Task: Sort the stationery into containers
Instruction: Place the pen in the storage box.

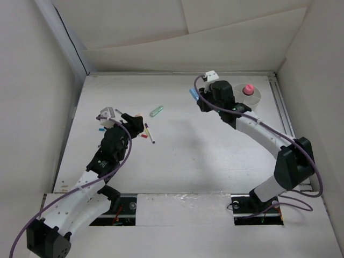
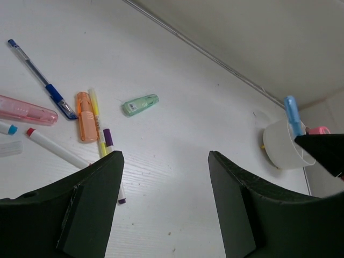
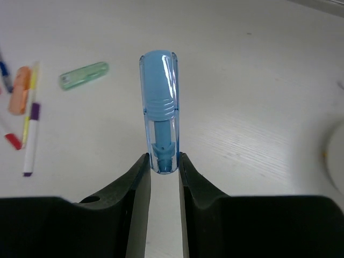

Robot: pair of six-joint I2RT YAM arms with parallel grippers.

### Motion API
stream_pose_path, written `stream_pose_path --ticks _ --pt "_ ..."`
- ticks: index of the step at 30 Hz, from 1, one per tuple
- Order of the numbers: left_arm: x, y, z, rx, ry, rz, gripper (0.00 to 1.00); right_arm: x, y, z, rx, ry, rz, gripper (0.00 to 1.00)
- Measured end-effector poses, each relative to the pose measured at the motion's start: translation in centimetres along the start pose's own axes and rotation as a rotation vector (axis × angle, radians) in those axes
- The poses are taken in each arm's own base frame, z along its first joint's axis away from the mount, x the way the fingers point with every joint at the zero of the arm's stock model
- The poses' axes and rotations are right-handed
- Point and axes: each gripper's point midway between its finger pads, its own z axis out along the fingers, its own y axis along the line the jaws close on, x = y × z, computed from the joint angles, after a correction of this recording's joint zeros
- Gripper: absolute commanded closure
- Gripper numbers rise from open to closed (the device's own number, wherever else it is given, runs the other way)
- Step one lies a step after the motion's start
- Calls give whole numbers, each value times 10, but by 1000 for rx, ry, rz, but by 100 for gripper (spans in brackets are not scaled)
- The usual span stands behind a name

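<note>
My right gripper (image 3: 163,158) is shut on a short translucent blue tube (image 3: 159,110), held above the table just left of the round white cup (image 1: 257,99). A pink-capped tube (image 1: 248,89) stands in the cup. My left gripper (image 2: 164,157) is open and empty, low over the table beside a cluster of stationery: an orange highlighter (image 2: 84,115), a yellow pen (image 2: 95,110), a white pen with a purple band (image 2: 109,141), a red-tipped white pen (image 2: 54,146), a blue pen (image 2: 37,72) and a pink case (image 2: 27,110). In the top view the right gripper (image 1: 196,100) holds the blue tube (image 1: 192,93).
A small green item (image 1: 156,111) lies alone between the arms; it also shows in the left wrist view (image 2: 140,104) and the right wrist view (image 3: 84,75). White walls enclose the table at the back and both sides. The cup (image 2: 284,144) stands at the far right.
</note>
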Motion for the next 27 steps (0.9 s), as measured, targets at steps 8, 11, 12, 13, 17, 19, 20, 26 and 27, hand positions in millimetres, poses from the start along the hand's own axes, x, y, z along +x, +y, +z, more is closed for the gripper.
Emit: stream_pose_path --ticks 8,11,12,13,17,19,20,26,27 --pt "5 -10 1 46 26 -9 39 -1 -119 -39 351 97 120 89" --pt "11 -12 3 59 50 -8 41 -1 -148 -54 447 148 148 89" --pt "13 -12 4 59 59 -5 42 -2 -154 -58 468 159 152 89" --pt "17 -12 5 58 72 -3 42 -5 -160 -60 488 168 157 89" --pt "26 -11 8 60 107 5 42 -12 -176 -67 544 200 166 89" --pt "28 -12 8 65 114 6 42 -8 -180 -68 558 231 166 89" --pt "28 -12 7 68 117 5 42 -5 -181 -68 562 249 165 89" --pt "29 -16 6 86 124 3 42 24 -186 -67 574 366 167 89" --pt "29 -16 6 87 124 2 42 29 -188 -68 577 383 168 89"
